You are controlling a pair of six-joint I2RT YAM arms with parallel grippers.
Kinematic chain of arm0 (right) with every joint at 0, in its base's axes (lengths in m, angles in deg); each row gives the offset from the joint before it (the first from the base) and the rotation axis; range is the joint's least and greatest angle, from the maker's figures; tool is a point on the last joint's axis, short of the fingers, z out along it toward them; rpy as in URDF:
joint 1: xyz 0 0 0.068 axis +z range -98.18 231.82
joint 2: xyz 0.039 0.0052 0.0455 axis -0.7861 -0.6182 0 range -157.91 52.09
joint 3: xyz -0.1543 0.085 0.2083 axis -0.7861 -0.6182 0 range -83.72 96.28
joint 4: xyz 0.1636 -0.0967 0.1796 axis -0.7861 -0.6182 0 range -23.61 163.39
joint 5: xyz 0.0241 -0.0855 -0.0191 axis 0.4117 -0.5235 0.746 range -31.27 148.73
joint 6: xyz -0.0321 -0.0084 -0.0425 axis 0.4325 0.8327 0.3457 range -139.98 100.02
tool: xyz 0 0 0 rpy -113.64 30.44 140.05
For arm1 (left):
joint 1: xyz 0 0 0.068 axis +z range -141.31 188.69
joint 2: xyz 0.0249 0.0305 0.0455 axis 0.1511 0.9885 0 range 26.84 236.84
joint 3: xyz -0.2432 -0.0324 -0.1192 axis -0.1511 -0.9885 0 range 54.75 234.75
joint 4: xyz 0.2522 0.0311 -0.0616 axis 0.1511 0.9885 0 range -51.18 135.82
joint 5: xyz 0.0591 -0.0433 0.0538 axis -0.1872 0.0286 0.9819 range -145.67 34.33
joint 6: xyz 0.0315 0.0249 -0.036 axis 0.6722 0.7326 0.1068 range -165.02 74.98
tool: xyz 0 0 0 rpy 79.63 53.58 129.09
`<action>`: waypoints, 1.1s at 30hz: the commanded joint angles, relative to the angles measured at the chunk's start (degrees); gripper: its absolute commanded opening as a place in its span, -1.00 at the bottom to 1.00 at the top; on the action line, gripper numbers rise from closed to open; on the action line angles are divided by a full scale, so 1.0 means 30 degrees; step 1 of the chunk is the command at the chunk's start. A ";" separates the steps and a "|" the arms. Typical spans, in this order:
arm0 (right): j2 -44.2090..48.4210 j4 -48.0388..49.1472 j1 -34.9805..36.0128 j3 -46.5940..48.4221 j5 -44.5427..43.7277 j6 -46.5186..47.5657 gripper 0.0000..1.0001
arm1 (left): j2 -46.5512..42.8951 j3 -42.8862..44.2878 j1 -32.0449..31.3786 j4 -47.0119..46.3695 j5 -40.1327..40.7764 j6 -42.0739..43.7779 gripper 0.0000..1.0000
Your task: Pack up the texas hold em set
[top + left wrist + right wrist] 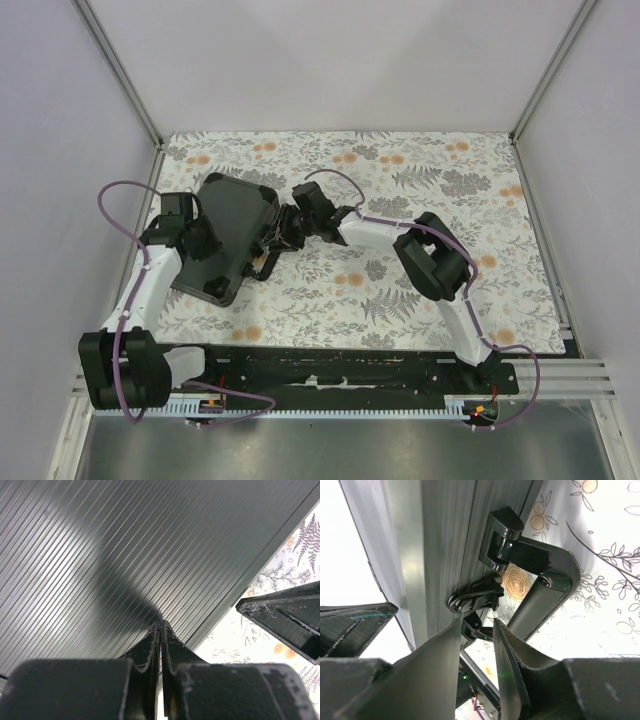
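Observation:
The black ribbed case (232, 225) lies closed on the flowered cloth at the left. Chips, card box, buttons and triangle are out of view. My left gripper (197, 238) is shut and empty, its tips (160, 623) touching the ribbed lid (125, 545). My right gripper (281, 238) is at the case's right edge, by the handle (545, 587). It (477, 623) is open, its fingers on either side of a black latch (472, 596) on the case's side wall (440, 540); I cannot tell whether they touch it.
The flowered tablecloth (400, 290) covers the table. White walls with metal posts (120, 75) close in the back and sides. A black rail (350, 370) runs along the near edge. One right finger (290, 617) shows in the left wrist view.

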 commanded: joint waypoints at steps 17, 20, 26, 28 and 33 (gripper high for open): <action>-0.0988 -0.3826 0.0517 0.3706 -0.0975 0.3443 -0.78 | 0.3636 0.8379 0.0461 0.2751 0.3340 0.1221 -0.36; -0.1223 -0.4060 0.0604 0.3940 -0.0915 0.3472 -0.79 | 0.4106 0.8762 0.1017 0.2988 0.3664 0.1045 -0.26; -0.1926 -0.4645 0.0633 0.4731 -0.0886 0.3794 -0.77 | 0.4927 0.8734 0.1838 0.2929 0.3869 0.0900 0.18; -0.2160 -0.4676 0.0634 0.4819 -0.0974 0.3852 -0.77 | 0.5132 0.8645 0.2160 0.2871 0.3871 0.0723 0.28; -0.2863 -0.4705 0.0692 0.5083 -0.0916 0.3794 -0.80 | 0.5658 0.8206 0.3068 0.2461 0.3578 -0.0009 0.36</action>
